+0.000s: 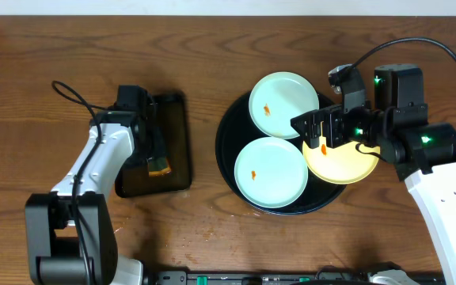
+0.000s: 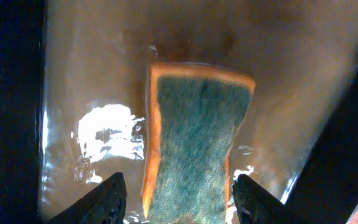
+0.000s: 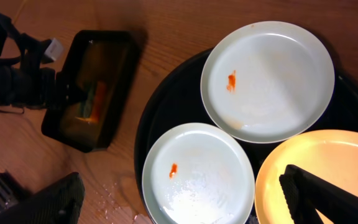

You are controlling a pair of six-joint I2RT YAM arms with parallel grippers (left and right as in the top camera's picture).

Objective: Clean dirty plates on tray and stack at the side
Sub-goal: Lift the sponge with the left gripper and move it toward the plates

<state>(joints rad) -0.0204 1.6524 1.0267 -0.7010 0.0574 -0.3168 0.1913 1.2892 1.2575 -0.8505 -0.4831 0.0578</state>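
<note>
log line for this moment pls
left gripper: open, astride sponge | right gripper: open, over yellow plate | plates: three smeared, none stacked

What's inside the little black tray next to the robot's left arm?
The little tray holds a sponge, green on top with orange edges, lying in shallow water. The left gripper hangs over it, a finger either side. Whatever is under the sponge is covered.

The far plate (image 1: 282, 104) and near plate (image 1: 271, 172) are pale blue-white and the third plate (image 1: 343, 165) pale yellow, each with a small orange smear, the round tray (image 1: 226, 150) and rectangular tray (image 1: 177, 142) black, the sponge (image 2: 194, 143) dark green edged orange, the table (image 1: 54, 63) brown wood-grain.
</note>
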